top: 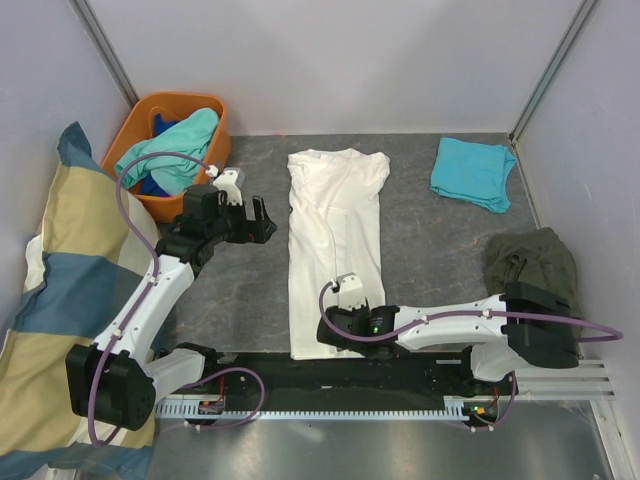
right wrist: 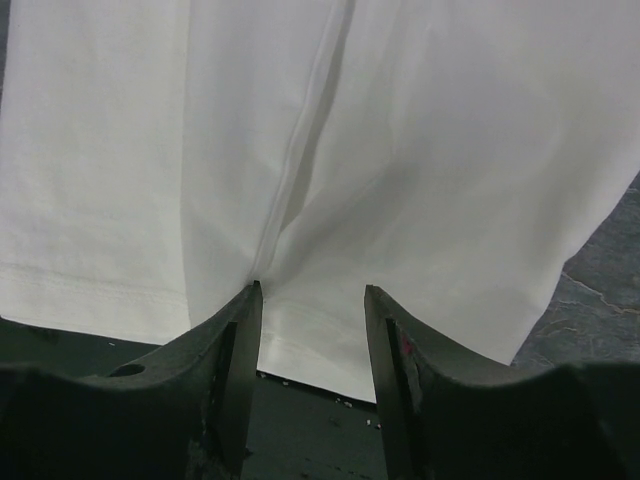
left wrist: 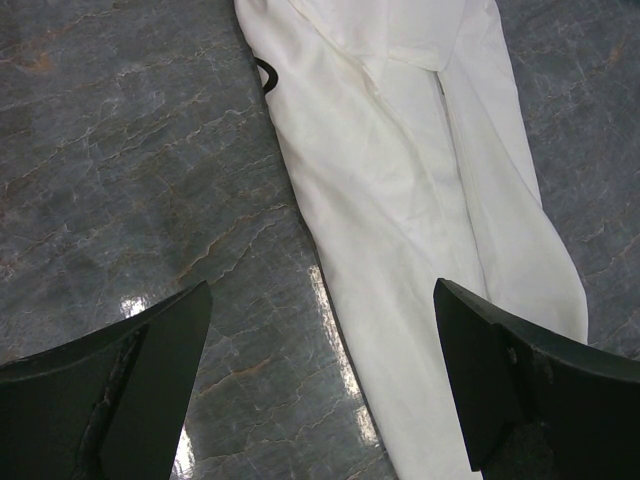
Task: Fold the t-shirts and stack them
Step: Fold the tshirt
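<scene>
Top external: left end effector (top: 262,220) wide open, empty, near basket (top: 180,97); right end effector (right wrist: 312,300) half open astride white tee (top: 335,220) hem.

No text, label, brand, number or sign could be read in any of the views. The cream-white t-shirt (top: 335,250), in the middle of the top view, showed plain fabric with a small black curved mark at one edge. A small red speck on one finger (right wrist: 404,345) of the right gripper (right wrist: 312,292), lower right of centre in the right wrist view, was not legible as any mark.
</scene>
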You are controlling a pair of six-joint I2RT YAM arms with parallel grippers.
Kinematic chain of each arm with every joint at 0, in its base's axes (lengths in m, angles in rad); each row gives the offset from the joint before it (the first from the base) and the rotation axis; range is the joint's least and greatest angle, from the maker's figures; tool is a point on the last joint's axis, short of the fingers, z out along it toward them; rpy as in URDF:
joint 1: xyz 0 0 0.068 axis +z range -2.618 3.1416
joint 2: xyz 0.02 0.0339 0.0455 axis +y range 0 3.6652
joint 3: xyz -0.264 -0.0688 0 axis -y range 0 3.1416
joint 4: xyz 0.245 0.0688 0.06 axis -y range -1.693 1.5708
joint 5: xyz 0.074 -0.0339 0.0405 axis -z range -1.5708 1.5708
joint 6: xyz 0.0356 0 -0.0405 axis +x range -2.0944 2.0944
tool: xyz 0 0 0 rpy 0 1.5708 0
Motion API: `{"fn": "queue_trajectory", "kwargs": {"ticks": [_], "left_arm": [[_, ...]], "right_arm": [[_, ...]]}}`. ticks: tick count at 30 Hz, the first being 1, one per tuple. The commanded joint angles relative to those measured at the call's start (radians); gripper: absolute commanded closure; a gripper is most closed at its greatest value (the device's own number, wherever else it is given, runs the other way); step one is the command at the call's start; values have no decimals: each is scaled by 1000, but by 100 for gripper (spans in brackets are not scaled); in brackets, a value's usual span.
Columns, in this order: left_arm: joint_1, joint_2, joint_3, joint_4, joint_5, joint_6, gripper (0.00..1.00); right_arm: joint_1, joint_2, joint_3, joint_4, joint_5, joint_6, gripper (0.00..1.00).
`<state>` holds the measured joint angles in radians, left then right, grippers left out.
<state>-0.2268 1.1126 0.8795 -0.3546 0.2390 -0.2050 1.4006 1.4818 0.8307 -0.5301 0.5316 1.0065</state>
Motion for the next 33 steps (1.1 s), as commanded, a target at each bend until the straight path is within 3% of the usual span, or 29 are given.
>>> {"fn": "queue_trajectory", "kwargs": {"ticks": [1,29,31,33], "left_arm": [[-2,-23,-10,40,19,-19,0],[-2,-22,-24,48,20,-20,0],[-2,-23,-25,46,20,-19,0],[-2,-23,-24,46,17,-17,0]], "right_arm": [[6,26,36,28,-2,-3,47],[9,87,62,45,-50,-34,47],[9,100,56,58,-58,-31,50],[11,103,51,67,-59,-31,61]]}}
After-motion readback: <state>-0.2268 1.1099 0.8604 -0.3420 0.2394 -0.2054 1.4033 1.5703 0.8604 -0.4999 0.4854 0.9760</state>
